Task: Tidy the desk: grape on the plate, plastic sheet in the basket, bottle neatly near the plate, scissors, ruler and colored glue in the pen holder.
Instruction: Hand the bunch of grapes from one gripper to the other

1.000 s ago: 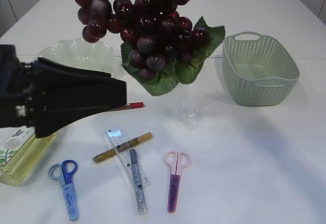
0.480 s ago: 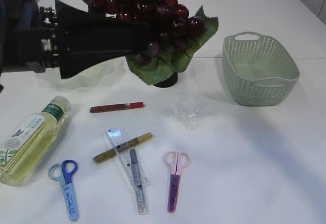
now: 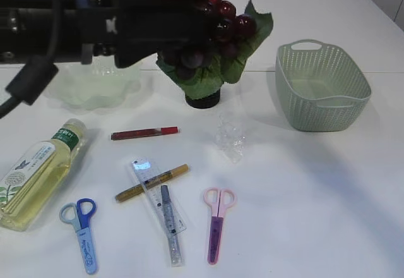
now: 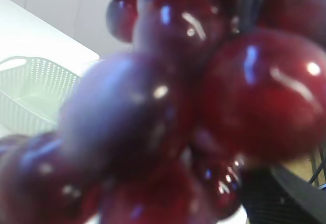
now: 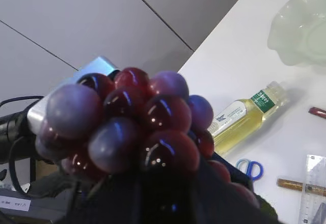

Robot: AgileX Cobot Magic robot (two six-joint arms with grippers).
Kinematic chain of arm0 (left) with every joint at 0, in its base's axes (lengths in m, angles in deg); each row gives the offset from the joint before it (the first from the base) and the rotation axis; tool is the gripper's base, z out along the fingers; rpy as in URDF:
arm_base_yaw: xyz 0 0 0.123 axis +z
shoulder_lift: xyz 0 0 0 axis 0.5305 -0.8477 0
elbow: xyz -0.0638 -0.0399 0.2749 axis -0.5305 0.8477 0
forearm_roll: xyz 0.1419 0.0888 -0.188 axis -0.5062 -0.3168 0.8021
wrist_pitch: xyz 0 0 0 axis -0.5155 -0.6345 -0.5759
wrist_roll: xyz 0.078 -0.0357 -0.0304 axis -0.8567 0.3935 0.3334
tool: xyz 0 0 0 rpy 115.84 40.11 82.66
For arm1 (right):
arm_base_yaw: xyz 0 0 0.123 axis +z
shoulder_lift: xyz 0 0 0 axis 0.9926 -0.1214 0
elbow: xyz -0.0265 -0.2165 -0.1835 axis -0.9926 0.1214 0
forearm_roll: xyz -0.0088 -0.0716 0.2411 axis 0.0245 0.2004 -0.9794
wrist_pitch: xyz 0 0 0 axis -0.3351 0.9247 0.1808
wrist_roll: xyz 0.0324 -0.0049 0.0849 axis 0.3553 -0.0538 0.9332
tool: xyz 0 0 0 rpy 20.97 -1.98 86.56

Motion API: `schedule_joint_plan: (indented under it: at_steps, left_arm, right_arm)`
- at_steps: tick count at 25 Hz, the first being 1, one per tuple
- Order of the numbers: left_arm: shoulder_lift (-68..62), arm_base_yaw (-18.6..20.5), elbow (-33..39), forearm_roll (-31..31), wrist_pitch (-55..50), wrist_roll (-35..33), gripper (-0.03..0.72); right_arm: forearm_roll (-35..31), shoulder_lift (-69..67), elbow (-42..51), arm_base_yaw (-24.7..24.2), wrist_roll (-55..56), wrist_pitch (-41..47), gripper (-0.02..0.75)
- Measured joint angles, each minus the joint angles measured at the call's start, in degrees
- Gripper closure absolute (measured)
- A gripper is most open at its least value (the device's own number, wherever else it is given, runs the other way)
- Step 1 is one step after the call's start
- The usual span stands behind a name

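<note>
Grape bunch point(image 3: 202, 25) hangs high over the table's far side, between plate point(image 3: 95, 88) and basket point(image 3: 322, 88), pressed close against the left gripper point(image 3: 183, 31). Berries fill both wrist views, hiding every jaw; the left gripper is open, while the right is closed on the bunch. Leaves point downward.
</note>
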Motion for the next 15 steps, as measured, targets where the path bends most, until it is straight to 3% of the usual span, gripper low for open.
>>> schedule_joint_plan:
  at_steps: [9, 13, 15]
  left_arm:
    - [-5.5, -3.6, -5.5, 0.0, 3.0, 0.0, 0.069]
    - [-5.5, -3.6, -5.6, 0.0, 3.1, 0.0, 0.143]
    - [-5.5, -3.6, -5.6, 0.0, 3.1, 0.0, 0.215]
  right_arm:
    - [0.0, 0.0, 0.0, 0.0, -0.4, -0.5, 0.606]
    - [0.0, 0.0, 0.0, 0.0, -0.5, -0.8, 0.606]
    - [0.0, 0.0, 0.0, 0.0, -0.5, -1.4, 0.606]
